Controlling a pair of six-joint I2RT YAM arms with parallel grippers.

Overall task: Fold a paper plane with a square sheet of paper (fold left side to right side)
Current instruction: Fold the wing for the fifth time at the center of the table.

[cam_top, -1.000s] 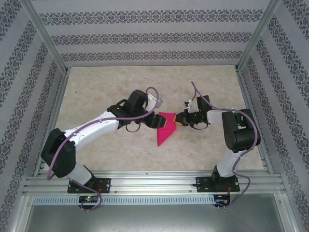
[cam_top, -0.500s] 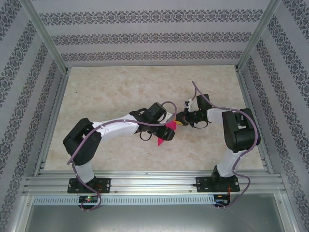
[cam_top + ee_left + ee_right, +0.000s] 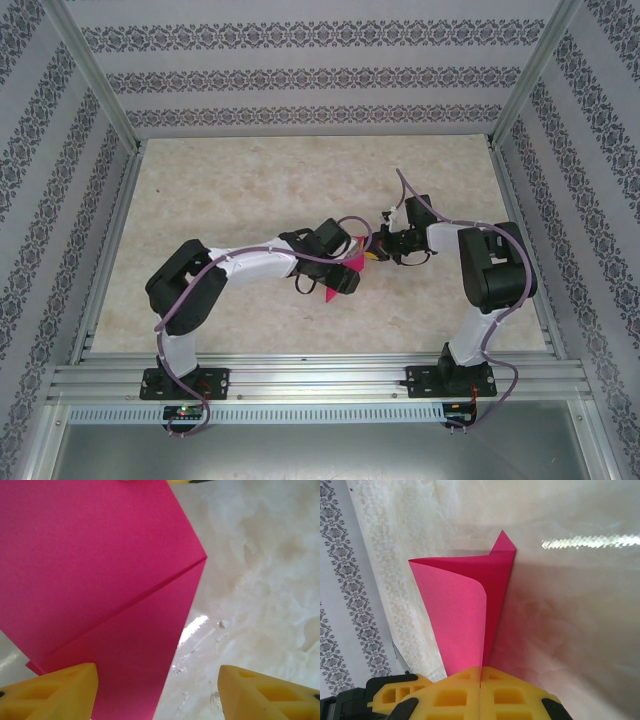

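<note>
**Left gripper (image 3: 157, 692) spread over an unpressed fold, right gripper (image 3: 480, 672) clamped on the edge**

Left gripper hangs low over the work with its yellow fingers spread. One finger sits above the thin magenta-pink paper sheet (image 3: 100, 570) and the other above the bare beige marbled table top (image 3: 260, 580). It grips nothing. Right gripper, just to the right of it, has its yellow fingers pressed together, pinching the sheet's right edge. The sheet lies near mid-table, slightly right of centre, between the two grippers. It is partly folded, and in the right wrist view its upper layer bows up in a loose curl rather than lying flat.

Judging from that curl, the fold is not yet set. If the left fingers press down off the intended line, the crease is likely to land crooked. A sideways drag could tug the sheet out of the right pinch or wrinkle it. If the right pinch lets go early, the flap may spring open.

Compared with a second ago, the left arm has swung rightward with its elbow tucked in. Its gripper now covers most of the sheet, which then showed as a clear pointed shape, and its fingers stand a little wider. The right gripper has not moved.
</note>
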